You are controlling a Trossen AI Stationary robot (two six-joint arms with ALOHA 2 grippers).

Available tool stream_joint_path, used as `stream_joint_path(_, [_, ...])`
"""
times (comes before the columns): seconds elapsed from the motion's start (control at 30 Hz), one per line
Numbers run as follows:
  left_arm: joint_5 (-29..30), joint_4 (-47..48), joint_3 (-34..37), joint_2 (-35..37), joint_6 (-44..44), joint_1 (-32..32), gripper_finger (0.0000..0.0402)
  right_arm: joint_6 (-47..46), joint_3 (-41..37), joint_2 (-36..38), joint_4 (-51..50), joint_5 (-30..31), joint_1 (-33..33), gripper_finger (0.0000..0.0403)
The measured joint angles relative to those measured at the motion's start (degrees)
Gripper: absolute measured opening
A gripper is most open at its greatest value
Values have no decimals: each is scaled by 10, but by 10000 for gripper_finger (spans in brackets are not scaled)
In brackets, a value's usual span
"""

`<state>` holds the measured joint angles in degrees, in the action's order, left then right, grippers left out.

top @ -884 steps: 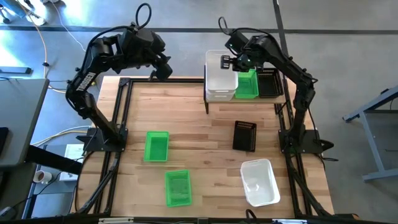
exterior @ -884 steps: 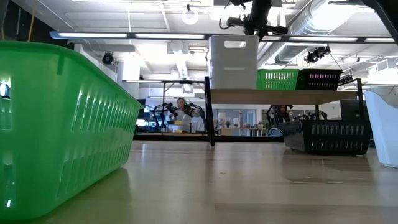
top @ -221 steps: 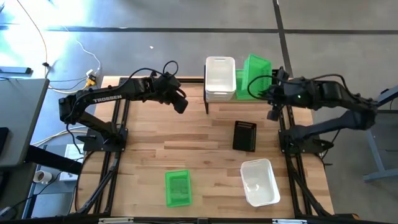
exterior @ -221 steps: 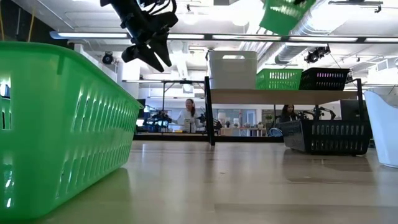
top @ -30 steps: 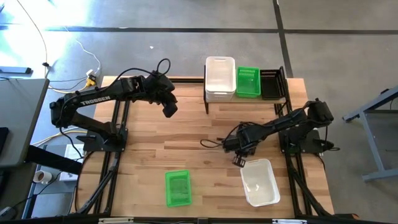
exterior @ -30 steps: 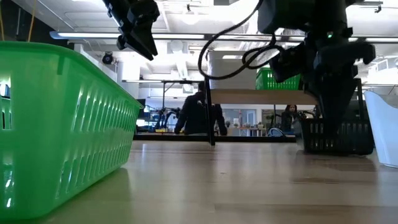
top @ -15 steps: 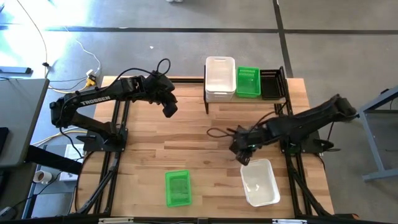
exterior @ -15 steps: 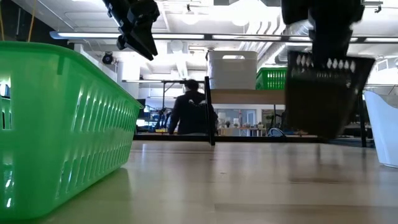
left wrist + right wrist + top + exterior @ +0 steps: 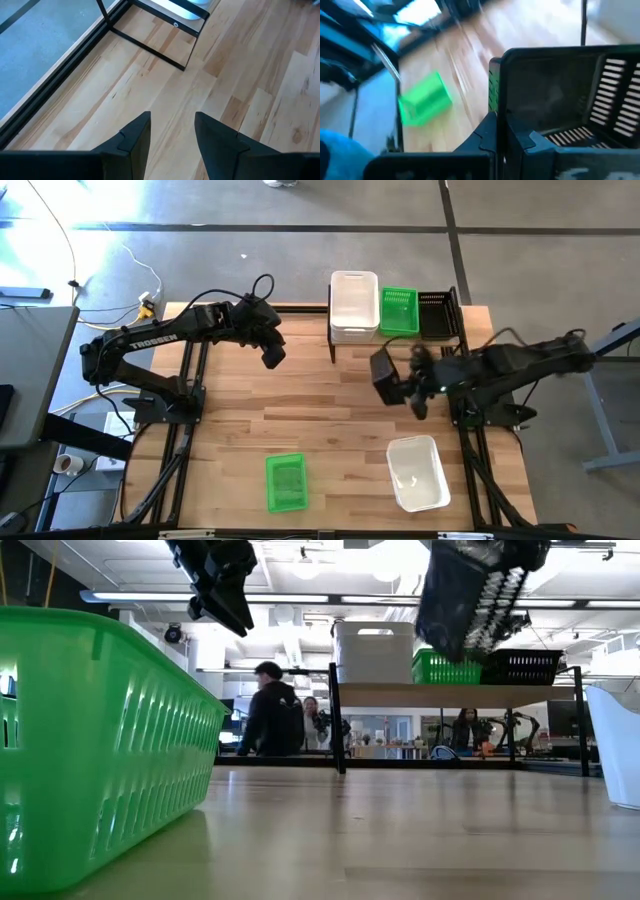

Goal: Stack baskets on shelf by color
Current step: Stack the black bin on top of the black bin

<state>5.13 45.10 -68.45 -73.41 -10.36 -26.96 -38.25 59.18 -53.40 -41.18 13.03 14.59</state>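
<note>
From where I stand, the narrow light-wood shelf on black legs (image 9: 395, 338) at upper centre carries white, green and black stacks. The right gripper (image 9: 412, 385), pinching a black slatted plastic basket (image 9: 384, 377) at centre-right, must lift it onto the black stack. The left gripper (image 9: 272, 356) hovers upper left, fingers spread.

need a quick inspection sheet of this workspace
surface: wooden tabletop, mostly bare
job's things: shelf carries white, green and black baskets; green basket and white basket on table; black basket in the air
clutter: nothing seen
grippers: right tool shut on black basket's rim; left tool open, empty, above table
cables: loop on left arm
surroundings: people behind table
</note>
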Motion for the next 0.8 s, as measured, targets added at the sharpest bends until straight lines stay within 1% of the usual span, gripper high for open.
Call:
stream_joint_path(0.17, [0, 0, 0, 0, -5, 0, 143, 59, 0, 70, 44, 0, -13, 0])
stream_joint_path(0.3, [0, 0, 0, 0, -5, 0, 143, 92, 0, 121, 56, 4, -16, 0])
stream_joint_path(0.4, [0, 0, 0, 0, -6, 0, 143, 137, 0, 153, 63, 17, -16, 0])
stream_joint_path(0.5, [0, 0, 0, 0, -4, 0, 143, 200, 0, 181, 76, 53, -16, 0])
stream_joint_path(0.6, [1, 0, 0, 0, -4, 0, 143, 283, 0, 202, 81, 106, -16, 0])
stream_joint_path(0.73, [2, 0, 0, 0, 1, 0, 143, 410, 1, 216, 70, 210, -16, 0])
stream_joint_path(0.8, [2, 0, 0, 0, 1, 0, 143, 477, 1, 216, 63, 247, -16, 0])
